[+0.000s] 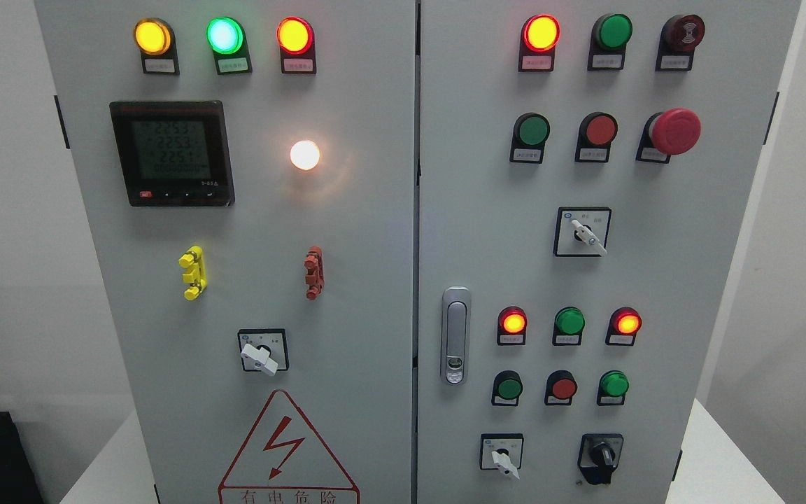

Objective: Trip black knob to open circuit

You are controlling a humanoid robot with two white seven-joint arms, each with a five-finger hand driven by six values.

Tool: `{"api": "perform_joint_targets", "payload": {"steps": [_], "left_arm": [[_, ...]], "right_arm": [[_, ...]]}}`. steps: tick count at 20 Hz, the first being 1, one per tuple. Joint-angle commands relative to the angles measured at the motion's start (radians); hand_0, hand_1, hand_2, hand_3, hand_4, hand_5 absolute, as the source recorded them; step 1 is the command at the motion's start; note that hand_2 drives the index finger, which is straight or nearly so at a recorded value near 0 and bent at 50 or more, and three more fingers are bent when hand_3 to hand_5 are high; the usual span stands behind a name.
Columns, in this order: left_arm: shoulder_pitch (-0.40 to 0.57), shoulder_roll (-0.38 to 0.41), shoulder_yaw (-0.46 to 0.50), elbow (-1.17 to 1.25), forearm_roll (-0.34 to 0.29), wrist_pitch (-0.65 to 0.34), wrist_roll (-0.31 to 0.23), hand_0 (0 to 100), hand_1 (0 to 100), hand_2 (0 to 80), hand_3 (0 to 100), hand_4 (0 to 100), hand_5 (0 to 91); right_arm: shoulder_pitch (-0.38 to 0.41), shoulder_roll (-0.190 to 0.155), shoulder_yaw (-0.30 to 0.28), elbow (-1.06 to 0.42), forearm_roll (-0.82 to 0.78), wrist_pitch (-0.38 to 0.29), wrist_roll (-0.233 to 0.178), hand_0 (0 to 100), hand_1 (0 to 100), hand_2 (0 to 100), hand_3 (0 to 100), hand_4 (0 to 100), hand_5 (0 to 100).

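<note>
The black knob (601,457) sits at the lower right of the grey cabinet's right door (690,280), on a black square plate with its handle pointing roughly straight up. A white-handled selector (503,456) is mounted just left of it. Neither of my hands shows in the head view.
The right door carries lit red lamps (541,33), green and red push buttons, a red mushroom stop button (674,131), another white selector (585,234) and a silver door latch (455,336). The left door holds a digital meter (172,152), lamps, a white selector (260,355) and a lightning warning triangle (284,448).
</note>
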Motion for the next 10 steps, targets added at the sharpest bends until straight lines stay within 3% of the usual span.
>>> {"api": "perform_joint_targets", "payload": {"steps": [1,5,10], "left_arm": [[-0.003,-0.002,0.001,0.0,0.002,-0.003,0.0,12,39,0.0,0,0,0.0],[-0.002,-0.002,0.001,0.0,0.002,-0.003,0.0,12,39,0.0,0,0,0.0],[-0.002,-0.002,0.001,0.0,0.002,-0.003,0.0,12,39,0.0,0,0,0.0]], "right_arm": [[-0.011,0.0,0.001,-0.05,-0.003,-0.005,-0.004,0,8,0,93,77,66],[-0.014,0.0,0.001,-0.092,-0.003,-0.004,-0.004,0,8,0,100,84,77],[-0.013,0.0,0.004,-0.168,-0.003,0.018,-0.018,0,8,0,100,88,84]]}}
